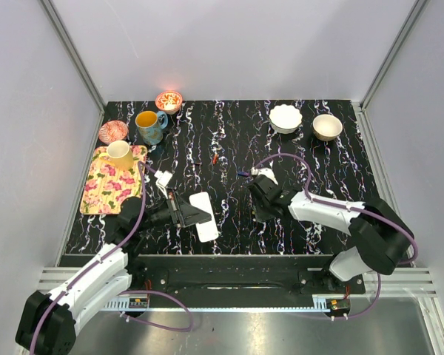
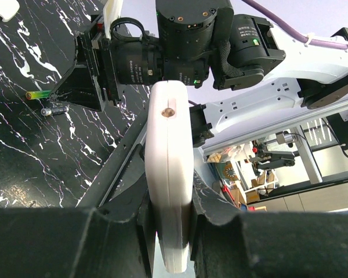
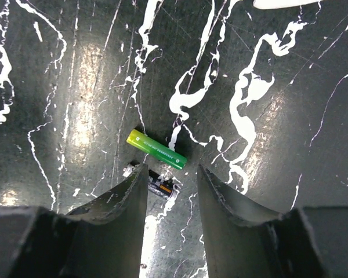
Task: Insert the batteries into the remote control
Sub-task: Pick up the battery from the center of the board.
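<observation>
Black marbled table (image 1: 318, 148) holds a green battery (image 3: 156, 149) and a dark battery (image 3: 160, 186). Right gripper (image 3: 171, 191) hangs above them, jaws apart; left gripper (image 2: 169, 231) clamps the remote control (image 2: 169, 162).

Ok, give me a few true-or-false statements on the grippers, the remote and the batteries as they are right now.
1. The left gripper is shut on the remote. True.
2. The right gripper holds the green battery. False: its jaws stand open above it, and the battery lies on the table.
3. A second, darker battery lies beside the green one. True.
4. The cup on the flowered tray is tipped over. False: it stands upright.
</observation>
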Controlling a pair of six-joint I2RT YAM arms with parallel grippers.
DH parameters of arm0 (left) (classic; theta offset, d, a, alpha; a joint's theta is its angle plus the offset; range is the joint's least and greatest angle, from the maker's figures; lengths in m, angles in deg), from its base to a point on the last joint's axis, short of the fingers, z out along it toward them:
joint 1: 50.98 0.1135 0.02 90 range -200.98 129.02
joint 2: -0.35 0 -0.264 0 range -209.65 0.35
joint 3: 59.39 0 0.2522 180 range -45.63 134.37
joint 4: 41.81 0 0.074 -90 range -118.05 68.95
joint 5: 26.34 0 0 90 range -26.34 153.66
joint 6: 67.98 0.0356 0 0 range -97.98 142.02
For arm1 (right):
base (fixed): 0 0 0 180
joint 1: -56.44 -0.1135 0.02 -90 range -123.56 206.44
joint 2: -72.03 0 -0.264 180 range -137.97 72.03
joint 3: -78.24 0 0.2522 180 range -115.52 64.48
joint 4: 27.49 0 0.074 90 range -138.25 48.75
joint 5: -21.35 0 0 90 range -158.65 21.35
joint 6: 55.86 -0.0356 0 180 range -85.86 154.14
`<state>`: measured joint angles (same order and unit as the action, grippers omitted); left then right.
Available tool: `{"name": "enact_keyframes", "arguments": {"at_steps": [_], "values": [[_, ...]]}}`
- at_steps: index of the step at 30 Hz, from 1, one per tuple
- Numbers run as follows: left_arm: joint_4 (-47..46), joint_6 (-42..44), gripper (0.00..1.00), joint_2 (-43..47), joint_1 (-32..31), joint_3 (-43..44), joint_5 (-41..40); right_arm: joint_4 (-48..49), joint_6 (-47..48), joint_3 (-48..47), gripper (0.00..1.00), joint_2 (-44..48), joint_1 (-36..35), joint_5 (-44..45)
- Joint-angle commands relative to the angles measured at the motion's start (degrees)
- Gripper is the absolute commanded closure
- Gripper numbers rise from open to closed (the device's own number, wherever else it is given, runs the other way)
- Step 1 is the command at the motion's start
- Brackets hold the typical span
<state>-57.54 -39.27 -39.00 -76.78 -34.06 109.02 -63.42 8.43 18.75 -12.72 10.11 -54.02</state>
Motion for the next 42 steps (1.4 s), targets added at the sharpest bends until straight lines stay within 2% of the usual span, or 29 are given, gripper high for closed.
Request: {"name": "enact_keyframes", "arguments": {"at_steps": [1, 14, 20, 32, 42], "values": [[-2.14, 1.0, 1.0, 0.77, 0.31, -0.06, -0.28, 0.82, 3.13, -3.04, 0.56, -1.38, -0.34, 2.86], [-2.14, 1.27, 1.0, 0.07, 0.31, 0.64, 0.34, -0.06, 6.2, -5.68, 0.53, -2.35, -0.34, 1.28], [-2.06, 1.18, 1.0, -0.02, 0.23, 0.82, 0.43, 0.38, 5.94, -3.75, 0.55, 1.16, -0.52, -4.08], [-3.11, 0.57, 1.0, -0.55, 0.23, 0.2, -0.1, -2.52, 5.5, -5.5, 0.56, -1.2, -1.49, -1.63], [-1.7, 0.83, 1.0, 1.39, 0.23, -0.76, -0.63, -5.07, 7.52, -6.12, 0.54, -0.94, -5.88, -2.42]]}}
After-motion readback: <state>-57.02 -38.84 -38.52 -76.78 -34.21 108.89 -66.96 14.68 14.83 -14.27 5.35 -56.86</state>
